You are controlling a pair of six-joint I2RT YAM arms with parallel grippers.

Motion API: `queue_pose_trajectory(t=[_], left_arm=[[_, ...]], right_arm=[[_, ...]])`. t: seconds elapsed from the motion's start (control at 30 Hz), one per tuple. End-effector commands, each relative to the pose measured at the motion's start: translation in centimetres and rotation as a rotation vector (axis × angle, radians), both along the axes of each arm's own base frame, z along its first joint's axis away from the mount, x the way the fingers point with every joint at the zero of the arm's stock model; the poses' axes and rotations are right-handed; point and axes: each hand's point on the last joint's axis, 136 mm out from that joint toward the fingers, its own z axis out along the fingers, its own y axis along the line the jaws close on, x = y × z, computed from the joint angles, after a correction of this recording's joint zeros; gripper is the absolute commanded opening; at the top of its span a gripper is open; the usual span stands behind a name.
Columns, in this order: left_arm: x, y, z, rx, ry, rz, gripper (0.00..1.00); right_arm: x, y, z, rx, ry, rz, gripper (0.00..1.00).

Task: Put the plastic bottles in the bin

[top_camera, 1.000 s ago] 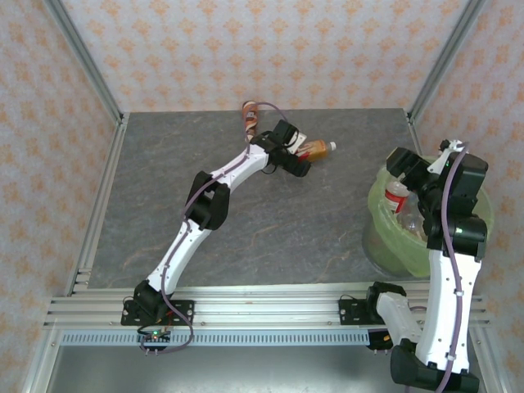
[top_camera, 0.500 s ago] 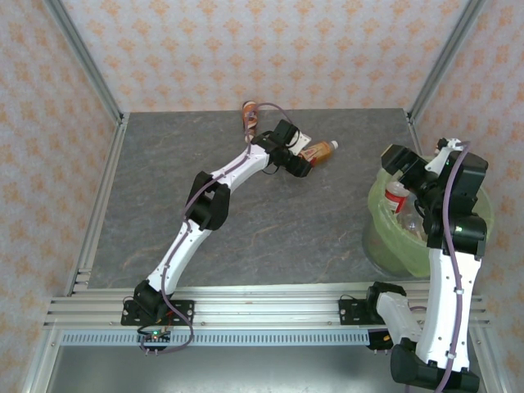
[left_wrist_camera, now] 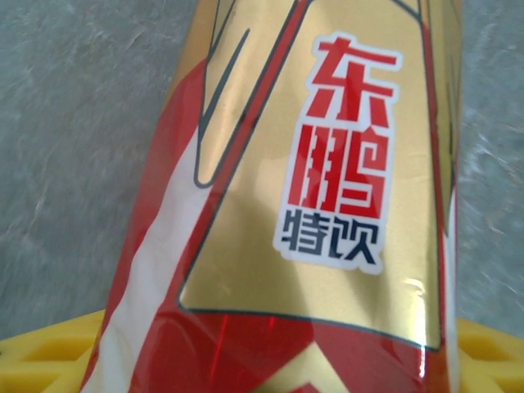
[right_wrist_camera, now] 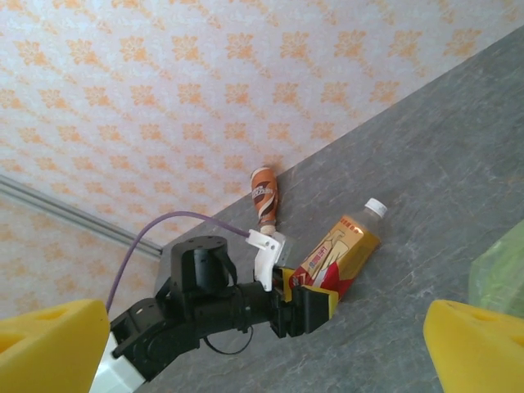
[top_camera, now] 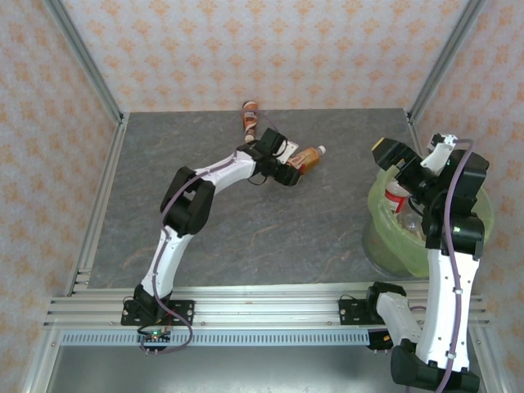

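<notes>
The left end effector [top_camera: 292, 164] grips the gold bottle [top_camera: 309, 155], cap aimed far-right

On my table [top_camera: 270, 229], the bin [top_camera: 381, 246] stands at the right edge, with bottles [top_camera: 396, 195] inside it and my right gripper [top_camera: 393, 157] above its far rim. At far centre, my left gripper [top_camera: 292, 162] grips one bottle [top_camera: 309, 155], cap pointing right. Behind that, by the back wall, sits another bottle [top_camera: 249, 117].
</notes>
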Motion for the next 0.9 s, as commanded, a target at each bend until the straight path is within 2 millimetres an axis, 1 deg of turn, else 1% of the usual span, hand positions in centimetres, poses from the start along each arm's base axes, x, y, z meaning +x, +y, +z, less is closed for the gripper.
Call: queue_pose_trajectory(t=[0.0,0.2,0.23,0.27,0.4,0.57,0.7,0.8,0.87], left_arm=[[0.1,-0.6,7.0,-0.131,-0.146,0.044,0.53],[-3.6,0.1,11.2,-0.221,-0.187,0.045,0.52],[-4.3,0.1,12.5,-0.240,-0.203,0.034,0.52],[-5.0,0.0,13.2,-0.251,-0.212,0.023,0.52],[-7.8,-0.6,15.8,-0.293,-0.243,-0.025,0.51],[-11.2,-1.9,18.7,-0.356,-0.276,-0.099,0.51],[-13.0,-2.9,20.9,-0.415,-0.298,-0.151,0.51],[-14.4,-3.6,21.6,-0.422,-0.293,-0.205,0.51],[-15.2,-4.1,21.9,-0.426,-0.292,-0.237,0.51]], right_arm=[[0.0,0.8,0.7,0.034,-0.036,0.035,0.99],[0.7,1.0,-0.1,0.071,-0.019,0.041,0.99],[0.9,1.1,-0.2,0.077,-0.015,0.045,0.99],[1.1,1.2,-0.4,0.082,-0.010,0.050,0.99],[1.6,1.9,-0.9,0.094,0.004,0.071,0.99],[2.6,3.5,-1.7,0.080,0.026,0.110,0.99],[3.9,5.0,-2.2,0.087,0.050,0.145,0.99],[4.8,6.1,-2.2,0.102,0.052,0.174,0.99],[5.1,7.2,-1.8,0.111,0.040,0.212,0.99]])
